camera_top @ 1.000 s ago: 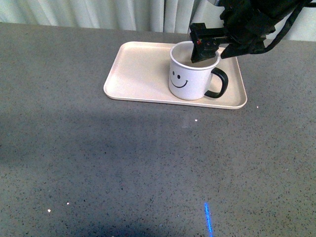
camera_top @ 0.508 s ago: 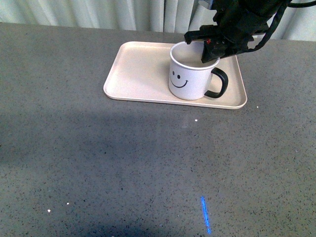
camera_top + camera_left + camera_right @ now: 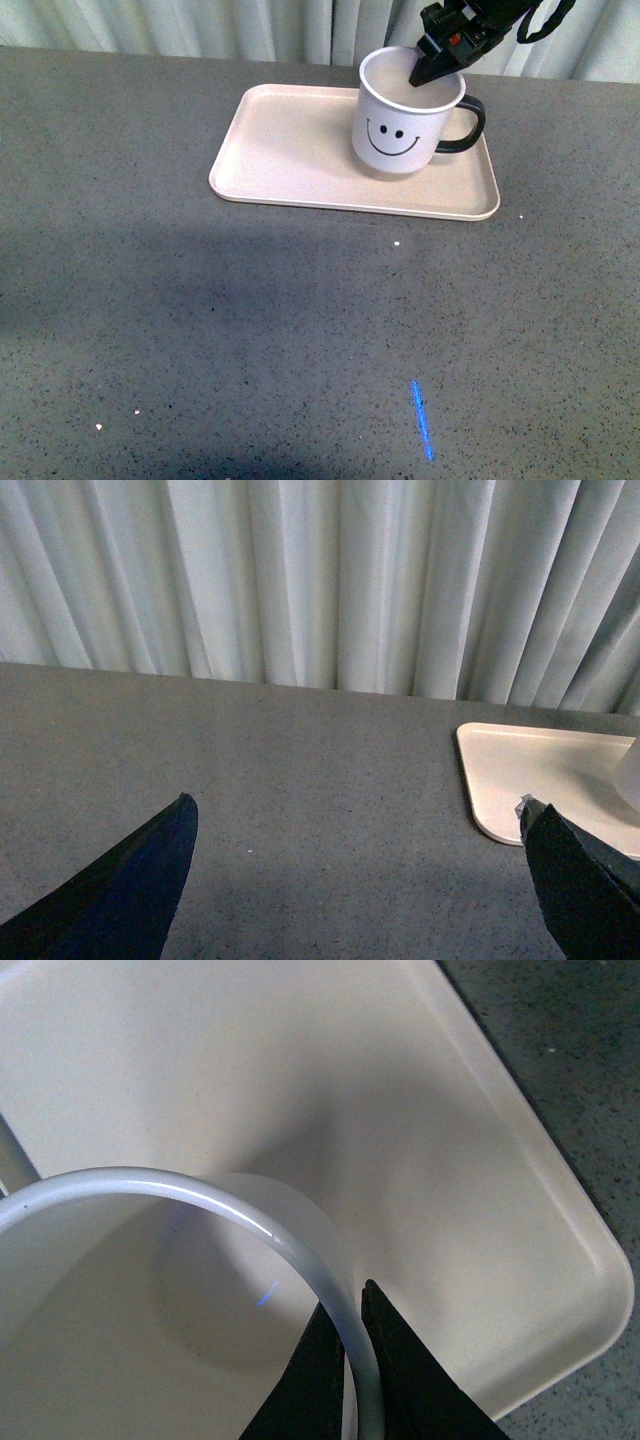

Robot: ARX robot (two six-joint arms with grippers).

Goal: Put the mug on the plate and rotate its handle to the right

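The white mug (image 3: 405, 130) with a black smiley face is over the right part of the pale pink-beige plate (image 3: 290, 150), lifted slightly and tilted. Its black handle (image 3: 470, 125) points right. My right gripper (image 3: 432, 68) is shut on the mug's far rim, one finger inside and one outside. In the right wrist view the rim (image 3: 230, 1205) passes between the black fingers (image 3: 400, 1370), with the plate (image 3: 480, 1210) below. My left gripper (image 3: 355, 880) is open and empty over the grey table, left of the plate's corner (image 3: 500, 780).
The grey speckled table (image 3: 250, 330) spreads in front of the plate. A blue light streak (image 3: 421, 420) lies on it near the front. Pale curtains (image 3: 200, 25) hang behind the table's far edge.
My right gripper has closed on the mug's rim and raised it, shifting it slightly right and back. The smiley face now faces more to the front and the handle points right.
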